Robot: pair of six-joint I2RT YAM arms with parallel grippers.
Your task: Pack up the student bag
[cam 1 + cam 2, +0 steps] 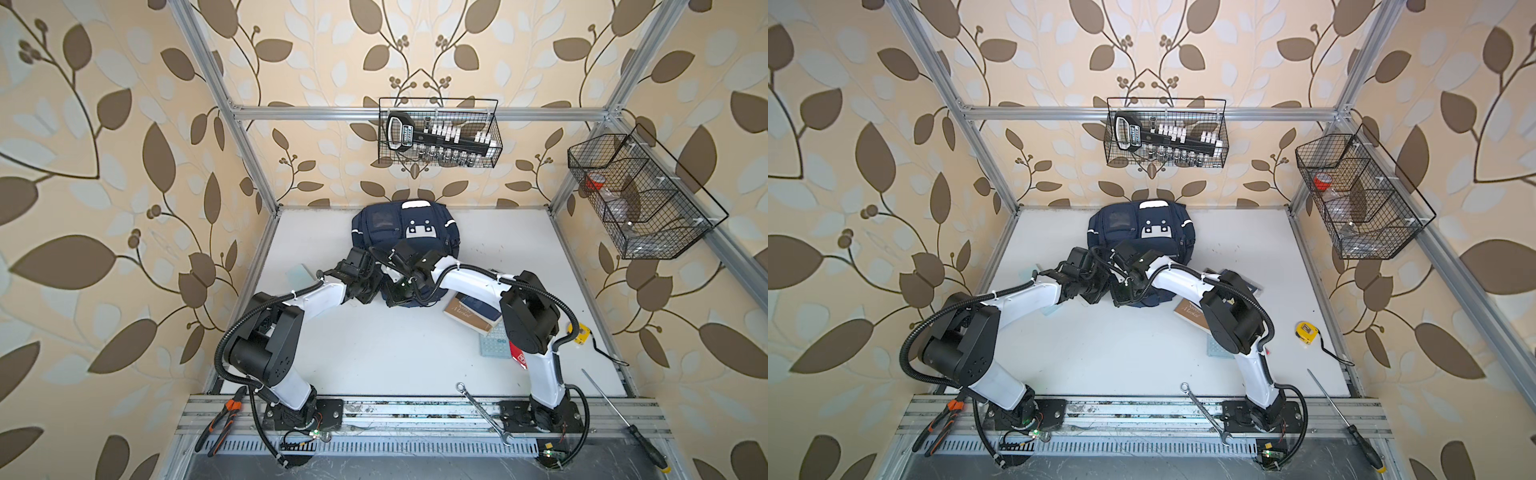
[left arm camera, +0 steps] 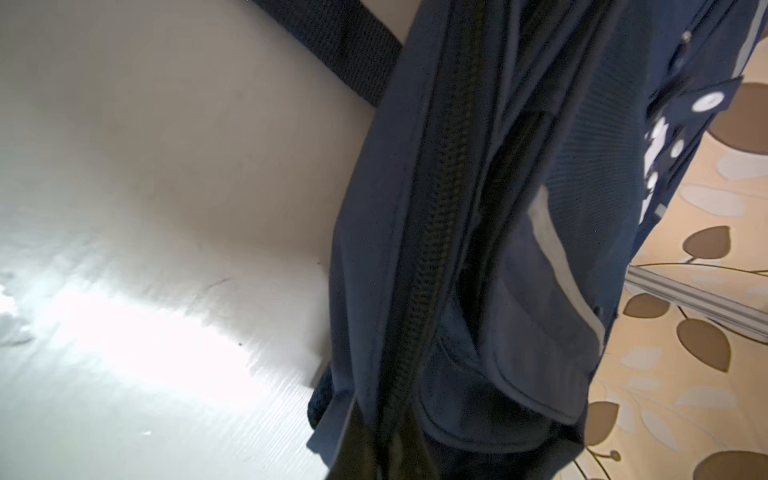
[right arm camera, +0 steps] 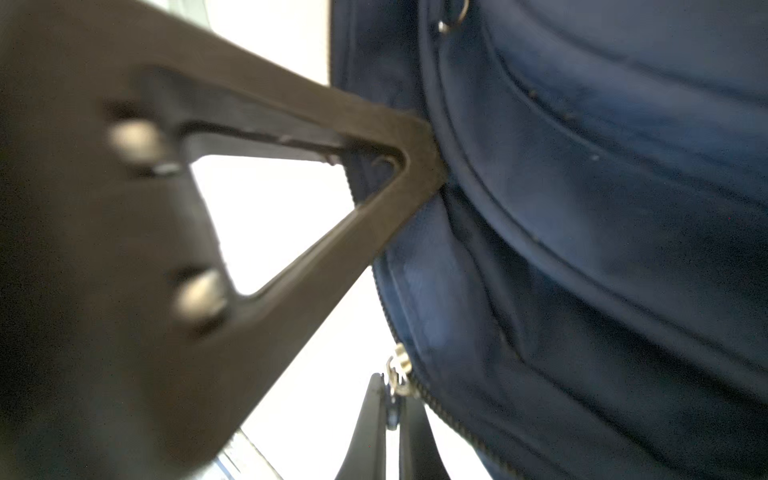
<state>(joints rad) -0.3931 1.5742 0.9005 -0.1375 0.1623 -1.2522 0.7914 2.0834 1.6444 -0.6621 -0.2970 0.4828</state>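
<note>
A: Student bag (image 1: 405,232), where on the desk (image 1: 374,353)?

B: Against the middle of the far edge, stretched lengthwise toward the near edge, near end tucked under both wrists in both top views.

A: Left gripper (image 3: 391,397)?

B: Pressed together on the navy fabric beside the zip pull (image 3: 398,370), right at that near end. Plain enough from the right wrist view.

A: Right gripper (image 3: 424,166)?

B: Closed as well, tips on the zip pull itself. Both fingers show, and the pull looks held.

A: Which way from the pull, then?

B: Zip track (image 2: 440,232): away from the right jaws, along the bag's side, following its long axis toward the far edge. Looks zipped along all that shows.

A: So a drag along that line, not across it?

B: Probably. In line with the teeth, away from the arm bases, with the fabric kept taut by the left. Otherwise risks snagging, or hauling the whole bag along.

A: Nearer arm for it?

B: Right, being on the pull itself. Book (image 1: 469,312): on the desk beside the bag's near end, toward the right edge, partly under the right arm.
</note>
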